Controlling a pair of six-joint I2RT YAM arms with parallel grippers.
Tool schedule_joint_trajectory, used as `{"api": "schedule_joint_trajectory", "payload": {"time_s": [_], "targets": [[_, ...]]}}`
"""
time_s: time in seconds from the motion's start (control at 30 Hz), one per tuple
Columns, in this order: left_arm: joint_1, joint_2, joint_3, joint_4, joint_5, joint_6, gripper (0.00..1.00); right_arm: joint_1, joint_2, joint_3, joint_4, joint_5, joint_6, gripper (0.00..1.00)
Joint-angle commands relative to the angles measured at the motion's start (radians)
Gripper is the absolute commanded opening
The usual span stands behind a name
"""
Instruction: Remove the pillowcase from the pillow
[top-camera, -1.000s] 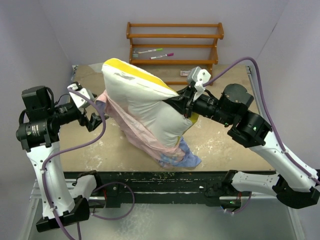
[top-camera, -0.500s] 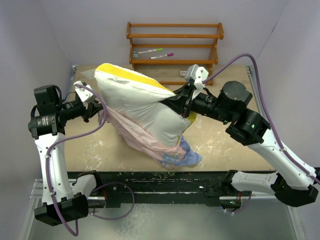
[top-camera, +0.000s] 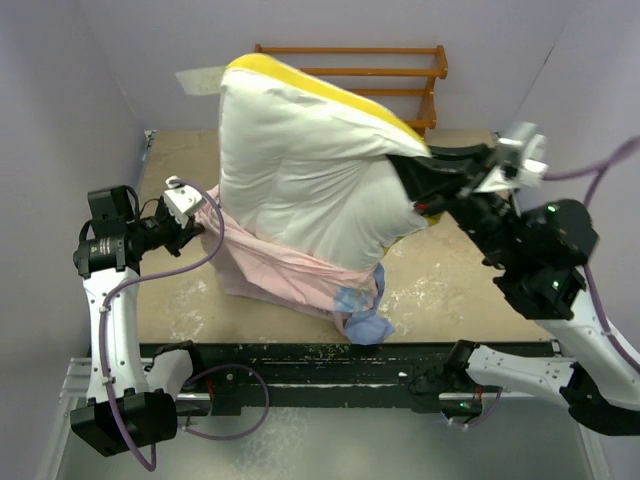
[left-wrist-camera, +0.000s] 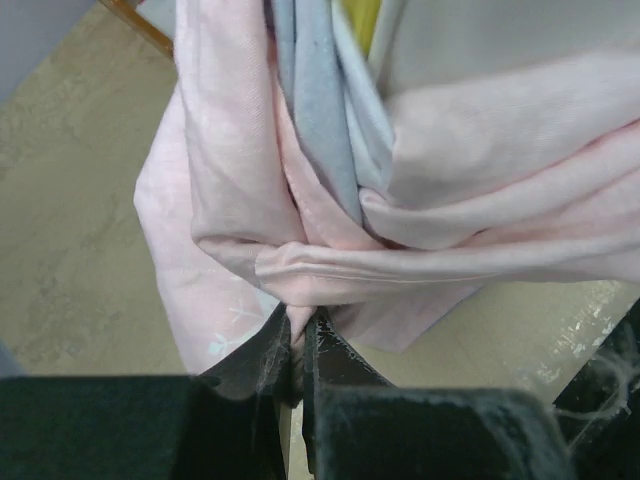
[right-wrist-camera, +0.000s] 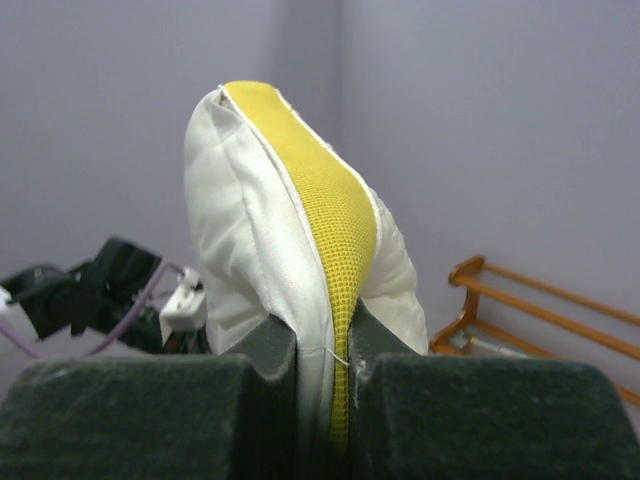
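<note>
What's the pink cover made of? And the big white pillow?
The pillowcase looks like thin, soft matte cloth: it bunches into folds. The pillow seems smooth fabric over puffy stuffing; its yellow band looks like mesh, with tiny holes.

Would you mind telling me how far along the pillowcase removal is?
Done: most of the pillow is bare, the pillowcase bunched round its lower end. In hand: the right hand holds the pillow up by its yellow band; the left hand pinches the pillowcase. Left: freeing that lower end.

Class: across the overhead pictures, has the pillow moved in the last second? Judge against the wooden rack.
Yes. The pillow has risen and shifted back, now covering much of the wooden rack that showed fully before.
</note>
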Motion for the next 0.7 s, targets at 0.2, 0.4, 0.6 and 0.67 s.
{"api": "schedule_joint_trajectory", "payload": {"time_s": [0.2,0.4,0.6,0.67], "targets": [[-0.002,-0.027,-0.063,-0.085,-0.068,0.113,0.0,-0.005,-0.235,-0.065,0.677,0.334,-0.061,0.0],[-0.002,-0.022,-0.028,-0.121,-0.046,0.061,0.99,-0.004,-0.236,-0.046,0.636,0.325,-0.033,0.0],[-0.003,-0.007,0.016,-0.242,0.074,0.094,0.99,-0.004,-0.183,-0.022,0.609,0.271,0.043,0.0],[-0.002,-0.017,0.007,-0.281,0.102,0.125,0.99,-0.004,-0.165,-0.005,0.615,0.262,0.062,0.0]]}}
